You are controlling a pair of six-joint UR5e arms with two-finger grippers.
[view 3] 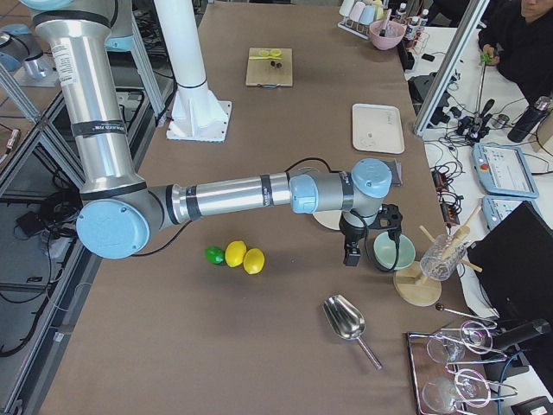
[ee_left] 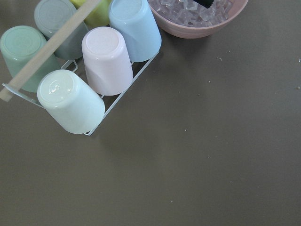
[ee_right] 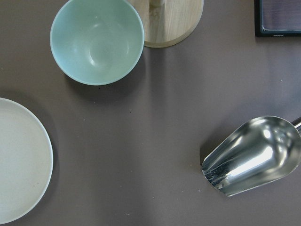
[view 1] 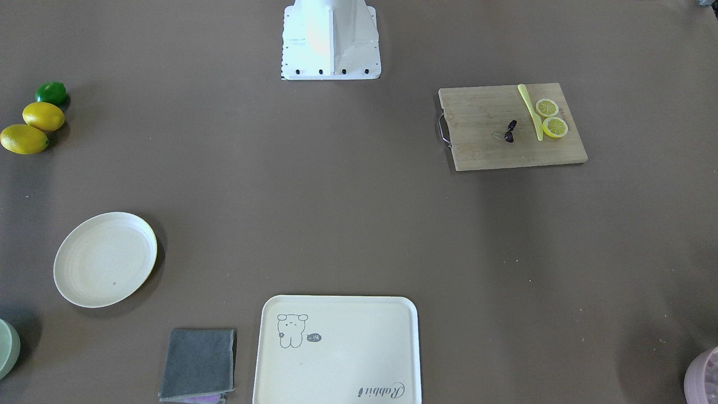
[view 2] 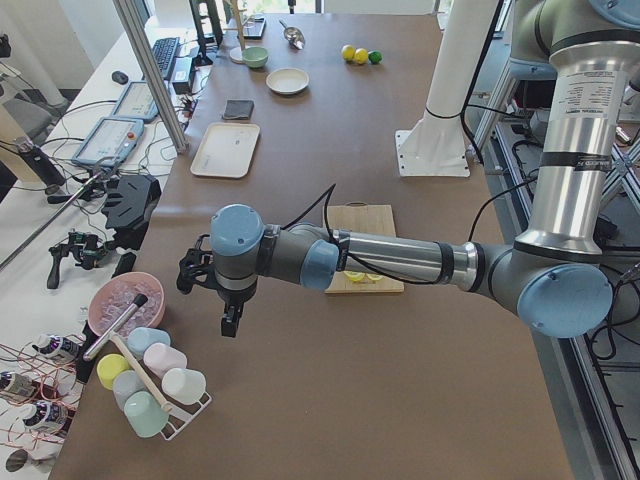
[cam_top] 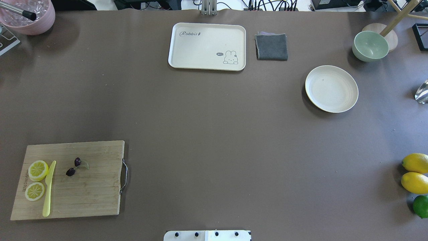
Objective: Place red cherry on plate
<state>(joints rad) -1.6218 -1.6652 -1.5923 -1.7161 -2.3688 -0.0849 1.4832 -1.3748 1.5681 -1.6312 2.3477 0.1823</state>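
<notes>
Tiny cherry (cam_top: 74, 167) sits on the board (cam_top: 90, 190), plate (cam_top: 331, 88) far off, so a pinch may slip; left end effector (view 2: 229, 322), right end effector (view 3: 351, 254): apart or together, cannot tell.

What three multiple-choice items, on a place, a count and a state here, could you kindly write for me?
1. In the overhead view the cherry sits: A near-left; B far-right; C centre.
2. Count of lemon slices on the board: A one; B two; C four.
3. The plate is: A bare; B holding the cherry; C upside down.
Key: 1 A, it lies on the board at near-left. 2 B, two lie beside the knife. 3 A, nothing shows on it.
</notes>
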